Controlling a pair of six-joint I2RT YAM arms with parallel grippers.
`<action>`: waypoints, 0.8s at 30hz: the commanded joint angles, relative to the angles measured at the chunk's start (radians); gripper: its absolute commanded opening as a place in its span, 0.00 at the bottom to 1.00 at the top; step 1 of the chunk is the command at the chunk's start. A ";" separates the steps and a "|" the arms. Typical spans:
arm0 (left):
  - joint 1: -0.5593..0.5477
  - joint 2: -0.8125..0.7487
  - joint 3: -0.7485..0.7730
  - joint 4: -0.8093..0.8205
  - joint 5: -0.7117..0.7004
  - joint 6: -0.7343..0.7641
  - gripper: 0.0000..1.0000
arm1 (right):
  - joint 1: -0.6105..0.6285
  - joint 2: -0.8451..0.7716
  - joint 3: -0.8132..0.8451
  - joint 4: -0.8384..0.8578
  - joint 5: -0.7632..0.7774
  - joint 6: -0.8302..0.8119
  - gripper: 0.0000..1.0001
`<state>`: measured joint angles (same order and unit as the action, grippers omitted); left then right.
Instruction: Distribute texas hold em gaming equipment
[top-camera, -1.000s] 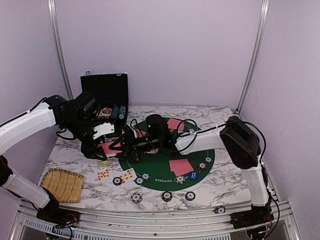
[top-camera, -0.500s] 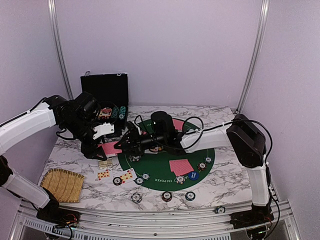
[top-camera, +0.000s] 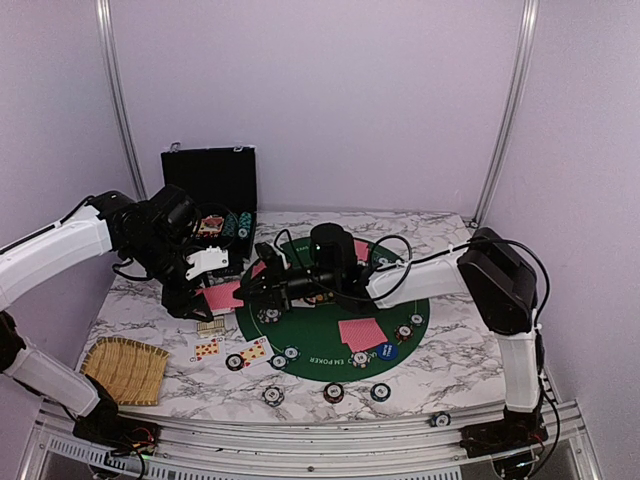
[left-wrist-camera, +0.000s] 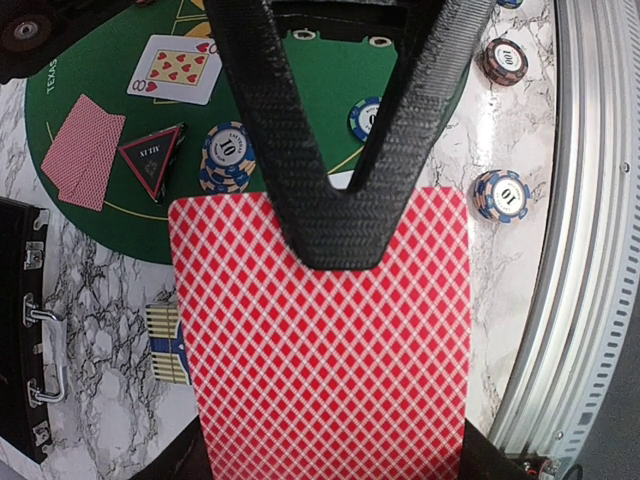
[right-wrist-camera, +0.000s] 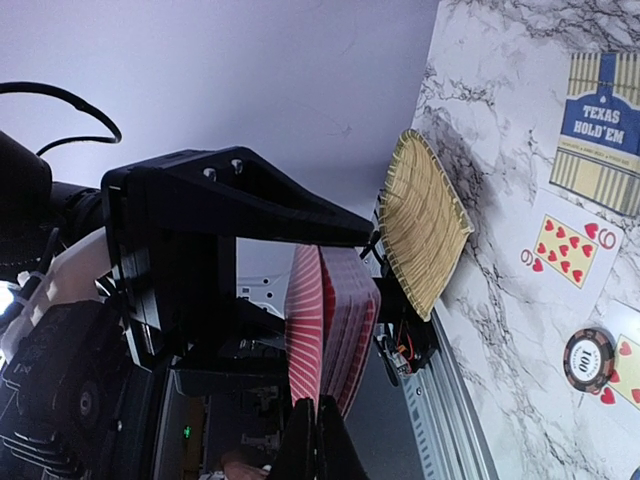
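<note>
My left gripper is shut on a deck of red-backed playing cards, held above the table's left side. My right gripper reaches across to it and is shut on the edge of the deck's top card. Its black fingers meet in a V over the card back. On the green felt lie a face-down card pair, a blue round button, a dark triangular marker, an eight of hearts and striped poker chips.
The open black chip case stands at the back left. A woven straw mat lies front left. A Texas Hold'em card, a nine of hearts and a chip lie on the marble. More chips line the front edge.
My right gripper has stayed at the deck, and its jaws went from open to shut on the top card. The left arm and deck have stayed put.
</note>
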<state>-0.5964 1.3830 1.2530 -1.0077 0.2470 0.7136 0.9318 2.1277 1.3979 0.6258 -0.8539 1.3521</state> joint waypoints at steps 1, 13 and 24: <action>0.006 -0.011 -0.007 0.001 -0.011 -0.002 0.00 | -0.014 -0.040 -0.017 0.072 -0.024 0.047 0.00; 0.006 -0.019 -0.016 0.003 -0.020 0.002 0.00 | -0.110 -0.131 -0.079 -0.161 -0.033 -0.122 0.00; 0.007 -0.027 -0.024 0.003 -0.019 0.000 0.00 | -0.250 -0.179 0.158 -0.936 0.211 -0.749 0.00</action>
<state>-0.5957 1.3796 1.2366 -0.9997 0.2253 0.7139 0.7143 1.9736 1.3926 0.0902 -0.8127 0.9363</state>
